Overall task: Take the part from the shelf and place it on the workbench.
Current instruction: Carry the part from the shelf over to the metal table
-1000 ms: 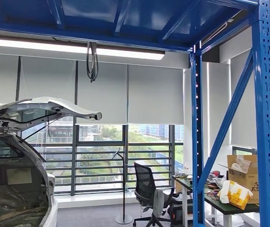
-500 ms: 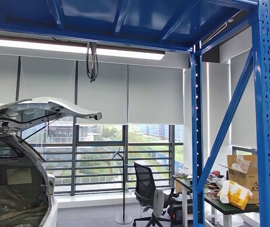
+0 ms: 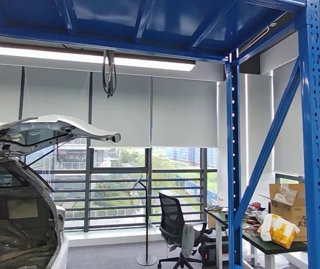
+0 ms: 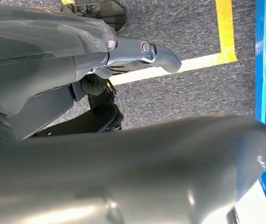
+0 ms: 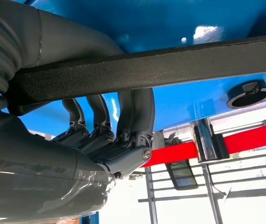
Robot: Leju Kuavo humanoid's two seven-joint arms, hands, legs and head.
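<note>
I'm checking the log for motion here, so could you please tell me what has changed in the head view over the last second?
Nothing has visibly changed. The car with its raised tailgate, the office chair, the blue rack post and the cardboard box on the table all sit where they were, so the camera has not shifted either.
</note>
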